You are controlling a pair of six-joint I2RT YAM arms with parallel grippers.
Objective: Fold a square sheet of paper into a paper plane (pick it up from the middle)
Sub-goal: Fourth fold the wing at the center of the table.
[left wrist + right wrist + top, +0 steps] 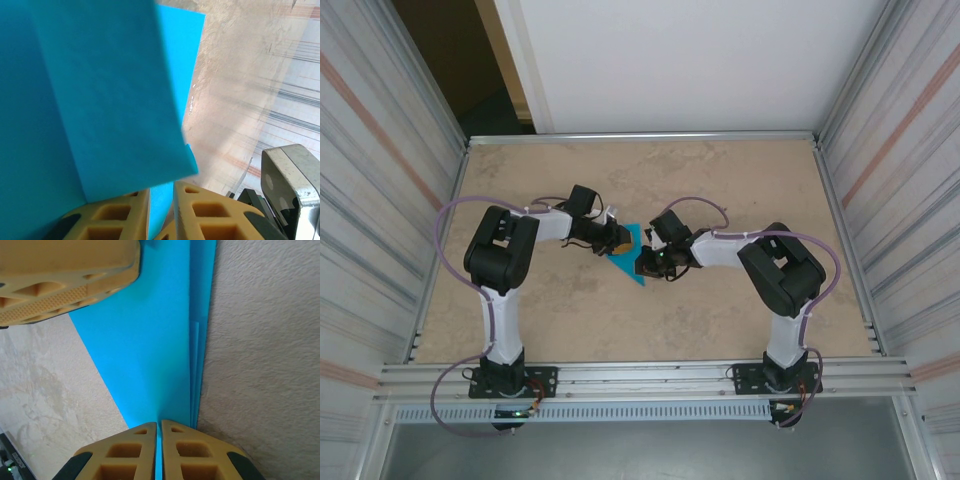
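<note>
The square sheet of paper [629, 258] is teal-blue and folded into a pointed, layered dart shape, lifted slightly over the table's middle between both arms. My left gripper [616, 240] is part open at its upper end. In the left wrist view the tan fingers [120, 215] stand a little apart, with paper seen through the gap [100, 100], and a folded flap covers most of that view. My right gripper [159, 427] is shut on the paper [150, 350] near its narrow end, with stacked layer edges running along the right side. The left gripper's finger [65, 280] shows at the top left of the right wrist view.
The beige table [720, 190] extends behind and to both sides of the arms. Corrugated walls [380, 180] enclose left and right, and an aluminium rail [640, 378] runs along the near edge by the arm bases. A metal block [287, 180] sits beside the left fingers.
</note>
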